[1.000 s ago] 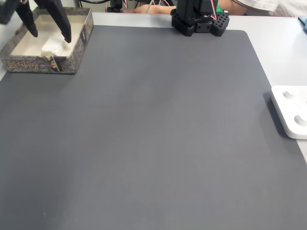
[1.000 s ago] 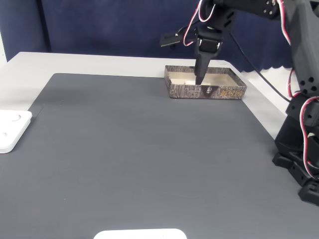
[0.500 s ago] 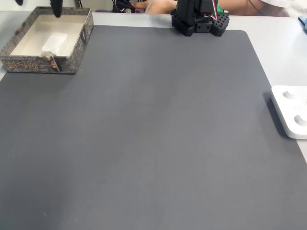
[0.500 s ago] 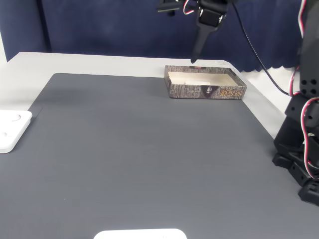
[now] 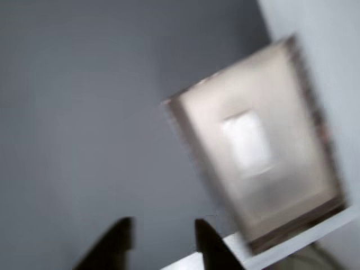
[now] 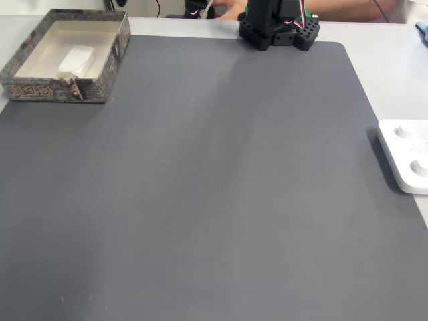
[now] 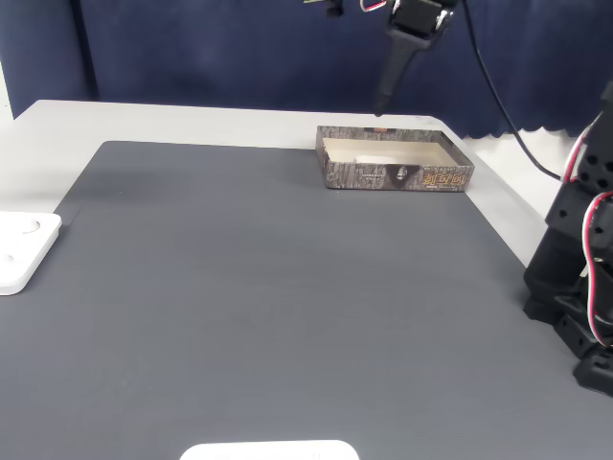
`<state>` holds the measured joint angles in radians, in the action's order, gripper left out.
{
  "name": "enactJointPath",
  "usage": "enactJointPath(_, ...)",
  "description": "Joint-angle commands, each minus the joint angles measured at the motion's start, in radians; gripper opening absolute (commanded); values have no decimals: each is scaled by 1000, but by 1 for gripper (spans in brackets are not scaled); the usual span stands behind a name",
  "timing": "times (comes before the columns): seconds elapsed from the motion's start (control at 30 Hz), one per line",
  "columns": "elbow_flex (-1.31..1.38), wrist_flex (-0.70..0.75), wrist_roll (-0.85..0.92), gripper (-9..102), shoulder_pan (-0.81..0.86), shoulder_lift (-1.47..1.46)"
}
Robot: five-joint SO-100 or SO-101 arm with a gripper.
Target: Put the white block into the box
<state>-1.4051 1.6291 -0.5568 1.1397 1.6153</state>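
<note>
Block sits flat inside the box, roughly mid-floor, not touching the walls as far as the fixed views show; the other view confirms it, though blurred. Box is at the desk's far corner, left in a fixed view, on the edge of the dark mat. Tool is high above the box, fingers apart with nothing between them, so it's released. Placement looks done. Handling guess: block is light, rigid, sharp-edged, smooth-faced, so slightly slippery; not fragile. If a re-grasp is ever needed, pinch across the short width at mid-length, from above, since the low walls leave room. White button slab at the opposite desk edge is irrelevant.
</note>
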Motion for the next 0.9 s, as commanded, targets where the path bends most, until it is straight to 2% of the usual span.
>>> enactJointPath(0.0, -140, -6, 167, 5, -74, 219)
enactJointPath(0.13, -279, -14, 272, -1, -144, 356)
enactJointPath(0.23, -396, -52, 353, -2, -218, 456)
enactJointPath(0.53, -749, -273, 522, -2, -551, 695)
enactJointPath(0.7, -945, -442, 538, -2, -735, 804)
enactJointPath(0.87, -1068, -525, 577, -2, -891, 884)
